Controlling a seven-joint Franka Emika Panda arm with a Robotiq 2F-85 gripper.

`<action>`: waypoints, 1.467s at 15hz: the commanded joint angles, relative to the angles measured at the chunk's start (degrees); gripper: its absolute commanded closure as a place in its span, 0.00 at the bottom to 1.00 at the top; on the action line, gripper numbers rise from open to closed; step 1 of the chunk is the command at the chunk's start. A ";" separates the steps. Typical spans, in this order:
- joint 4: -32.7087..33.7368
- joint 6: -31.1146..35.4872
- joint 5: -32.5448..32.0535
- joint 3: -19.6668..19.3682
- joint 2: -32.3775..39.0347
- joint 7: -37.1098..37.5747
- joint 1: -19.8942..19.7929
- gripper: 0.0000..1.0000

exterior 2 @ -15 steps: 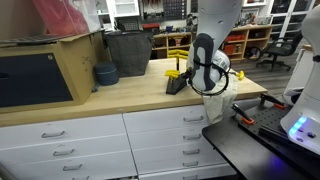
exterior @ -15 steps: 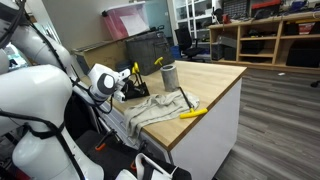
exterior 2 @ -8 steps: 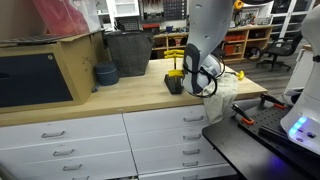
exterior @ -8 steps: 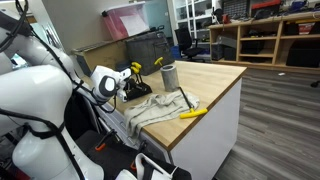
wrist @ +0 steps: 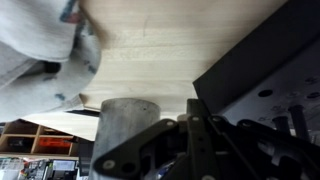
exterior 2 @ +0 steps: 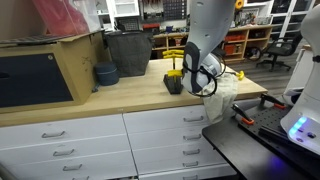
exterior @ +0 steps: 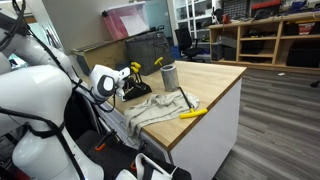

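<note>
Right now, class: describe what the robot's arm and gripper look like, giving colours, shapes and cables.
The arm is glossy white, built of rounded tubular segments. A thin black cable curves across its bulky lower part. The gripper is black, with angular metal linkages; no markings are legible.

Light: bright, even indoor light from overhead in both exterior views; the pale wooden desk (exterior: 215, 75) shows clearly, with no hard glare.
Shadows: soft and shallow, gathering under the desk's front edge.
Wrist view: dimmer; the hand (wrist: 190, 148) is a near-black, out-of-focus mass along the bottom edge and lower right.
Highlights: the cloth (wrist: 38, 40) at the wrist view's upper left is washed pale and smeared.
Sharpness: all frames are small and coarse; the white arm (exterior: 40, 110) nearest the lens is soft.
</note>
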 commanded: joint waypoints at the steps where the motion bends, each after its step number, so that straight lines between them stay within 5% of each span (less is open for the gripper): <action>1: -10.64 0.00 0.60 -4.55 -7.87 -1.08 6.63 1.00; 7: -23.38 -1.67 3.85 -10.21 -15.75 -4.73 13.95 1.00; 8: -19.29 -4.06 7.11 -9.75 -15.70 -8.88 11.19 1.00; 10: -19.93 -6.86 7.07 -14.70 -19.81 -10.84 13.06 1.00; 13: -18.42 -12.50 4.95 -24.86 -26.53 -16.26 15.99 1.00; 15: -18.14 -17.69 3.58 -34.27 -29.42 -19.07 21.49 1.00; 19: -12.95 -34.37 1.20 -51.71 -28.58 -23.49 32.03 1.00; 22: -7.53 -48.68 -1.90 -60.93 -25.51 -25.08 36.54 1.00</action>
